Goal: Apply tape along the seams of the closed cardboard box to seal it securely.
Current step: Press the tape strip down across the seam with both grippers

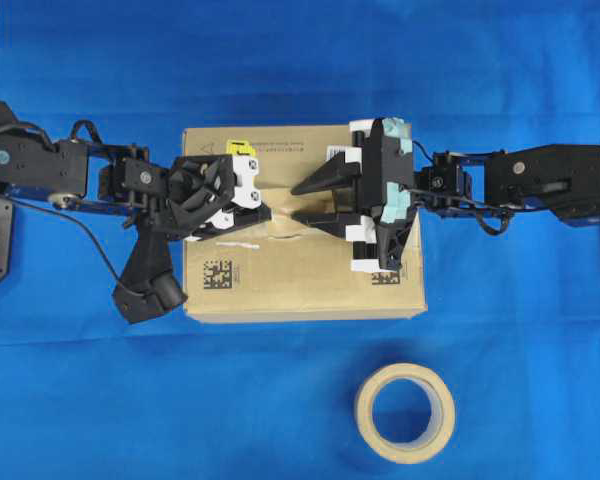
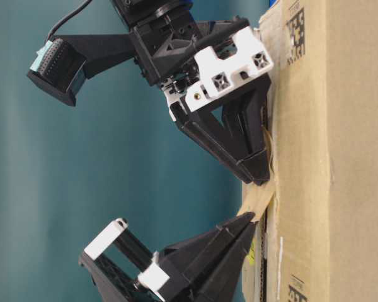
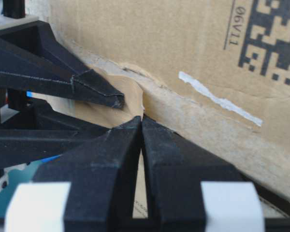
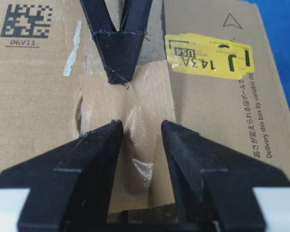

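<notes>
I see the cardboard box (image 1: 305, 285), matte brown and rectangular, on the blue cloth (image 1: 80, 400). The tape (image 4: 135, 121), a ribbed tan strip with a glossy wrinkle, lies along the seams (image 3: 150, 77) at mid-box, just beside the yellow sticker (image 4: 208, 55). My left gripper (image 3: 141, 121) has its pointed black fingers pressed together, tips at the tape's edge; I cannot tell whether they pinch it. My right gripper (image 4: 140, 133) stands wide apart, straddling the strip, holding nothing. A tan ring-shaped tape roll (image 1: 405, 412) lies apart.
</notes>
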Controlling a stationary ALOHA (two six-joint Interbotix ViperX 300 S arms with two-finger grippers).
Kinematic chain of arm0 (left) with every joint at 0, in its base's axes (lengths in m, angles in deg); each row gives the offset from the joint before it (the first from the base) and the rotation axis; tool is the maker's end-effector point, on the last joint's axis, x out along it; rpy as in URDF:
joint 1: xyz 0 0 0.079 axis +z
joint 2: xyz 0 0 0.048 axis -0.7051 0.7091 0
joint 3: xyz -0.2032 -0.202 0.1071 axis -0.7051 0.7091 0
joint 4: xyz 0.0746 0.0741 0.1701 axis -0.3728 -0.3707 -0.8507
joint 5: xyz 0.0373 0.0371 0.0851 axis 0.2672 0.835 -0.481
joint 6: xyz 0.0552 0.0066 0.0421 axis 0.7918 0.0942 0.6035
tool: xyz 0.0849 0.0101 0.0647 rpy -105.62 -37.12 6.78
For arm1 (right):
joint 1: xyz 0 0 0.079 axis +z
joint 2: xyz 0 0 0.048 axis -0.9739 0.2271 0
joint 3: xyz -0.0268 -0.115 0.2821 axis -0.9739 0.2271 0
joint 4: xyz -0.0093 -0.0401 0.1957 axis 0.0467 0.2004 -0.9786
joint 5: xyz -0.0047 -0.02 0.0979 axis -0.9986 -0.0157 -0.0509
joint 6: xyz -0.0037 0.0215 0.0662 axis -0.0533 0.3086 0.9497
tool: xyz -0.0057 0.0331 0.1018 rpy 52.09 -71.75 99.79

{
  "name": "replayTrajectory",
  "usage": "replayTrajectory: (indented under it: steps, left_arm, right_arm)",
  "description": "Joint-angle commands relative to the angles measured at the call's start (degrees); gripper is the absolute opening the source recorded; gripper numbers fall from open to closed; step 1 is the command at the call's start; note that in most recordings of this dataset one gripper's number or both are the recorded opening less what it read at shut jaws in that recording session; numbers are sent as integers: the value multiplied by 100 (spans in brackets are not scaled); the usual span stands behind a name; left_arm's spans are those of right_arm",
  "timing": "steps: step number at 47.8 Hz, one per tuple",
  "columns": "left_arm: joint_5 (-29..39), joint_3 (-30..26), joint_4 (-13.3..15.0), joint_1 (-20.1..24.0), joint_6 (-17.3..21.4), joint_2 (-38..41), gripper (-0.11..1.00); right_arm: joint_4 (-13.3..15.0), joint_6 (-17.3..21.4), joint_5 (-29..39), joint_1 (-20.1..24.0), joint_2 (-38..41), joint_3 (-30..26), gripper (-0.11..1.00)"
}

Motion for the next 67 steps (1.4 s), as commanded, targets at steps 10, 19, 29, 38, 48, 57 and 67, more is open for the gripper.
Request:
replayTrajectory:
  steps: [10,19,29,38,48,57,67]
  left_arm:
    - [79,-149,18,0,-281,-53,21]
    - [220,-255,18,9,-448,-53,54]
    - [606,-448,-9,26,-650,-44,56]
    - [940,-598,-18,26,-659,-44,55]
    - [1213,-668,-18,44,-659,-35,56]
    - [1266,-686,-26,44,-659,-44,56]
    - [1301,-686,-26,62,-659,-44,56]
  right_arm:
    - [-18,9,18,9,-88,-26,47]
    - [-9,0,35,9,-88,-26,47]
    - [-18,0,132,9,-88,-18,47]
    - [-18,9,185,9,-88,-18,47]
    - [-18,9,272,9,-88,-26,47]
    - [-18,18,325,9,-88,-35,46]
    - [-18,18,325,9,-88,-18,45]
